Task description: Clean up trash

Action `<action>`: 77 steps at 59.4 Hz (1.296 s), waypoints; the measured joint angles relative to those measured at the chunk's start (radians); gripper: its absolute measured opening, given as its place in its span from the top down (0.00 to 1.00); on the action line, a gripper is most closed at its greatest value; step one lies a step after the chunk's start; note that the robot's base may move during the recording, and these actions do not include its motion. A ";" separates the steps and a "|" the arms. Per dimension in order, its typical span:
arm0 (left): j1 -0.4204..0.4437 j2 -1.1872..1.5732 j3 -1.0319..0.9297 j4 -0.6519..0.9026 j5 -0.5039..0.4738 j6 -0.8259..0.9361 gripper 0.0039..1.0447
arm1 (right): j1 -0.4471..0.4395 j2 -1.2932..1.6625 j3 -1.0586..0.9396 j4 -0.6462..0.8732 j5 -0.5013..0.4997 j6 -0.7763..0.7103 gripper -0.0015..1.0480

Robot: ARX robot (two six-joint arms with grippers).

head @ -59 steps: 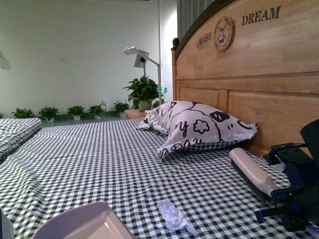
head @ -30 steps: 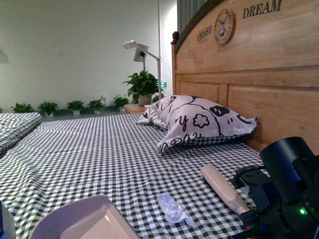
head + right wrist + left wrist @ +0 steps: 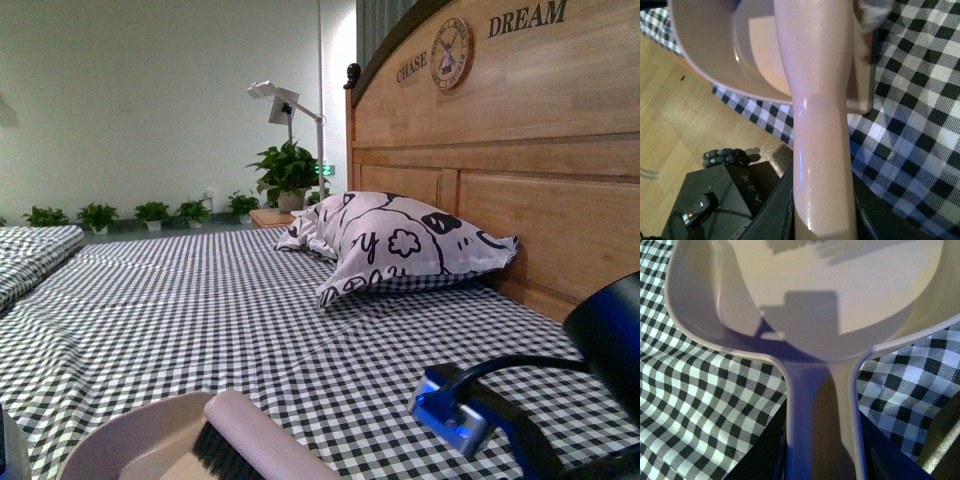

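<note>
trash [image 3: 871, 11] mostly hidden, brush [image 3: 262, 442] cropped

"CHASE" and "DREAM" are lettered on the wooden headboard [image 3: 520, 130], either side of a round emblem [image 3: 450, 53]. A letter "y" is printed on the pillow [image 3: 395, 250].

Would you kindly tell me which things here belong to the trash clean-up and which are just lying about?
For the job:
- dustpan
- brush
- trash, probably: a blurred whitish scrap at the dustpan's mouth

Just lying about:
- pillow
- headboard
- lamp
- potted plant
- checked sheet
</note>
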 joint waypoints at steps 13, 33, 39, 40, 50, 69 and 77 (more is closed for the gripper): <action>0.000 0.000 0.000 0.000 0.000 0.000 0.75 | -0.101 -0.071 -0.014 -0.010 0.028 -0.027 0.81; 0.000 0.000 0.000 0.000 0.000 0.002 0.75 | -0.145 -0.071 -0.007 0.151 0.216 0.027 0.81; 0.000 0.000 0.000 0.000 0.000 0.002 0.75 | -0.141 -0.008 0.016 0.197 0.383 0.024 0.81; 0.000 0.000 0.000 0.000 0.000 0.002 0.75 | -0.137 0.018 0.020 0.214 0.440 0.021 0.81; 0.000 0.000 0.000 0.000 0.000 0.002 0.75 | -0.097 0.160 0.033 0.285 0.614 0.000 0.81; 0.000 0.000 0.000 0.000 0.000 0.002 0.75 | 0.001 0.217 0.082 0.206 0.491 -0.001 0.81; 0.000 0.000 0.000 0.000 0.000 0.002 0.75 | 0.042 0.112 0.051 -0.007 0.121 -0.043 0.81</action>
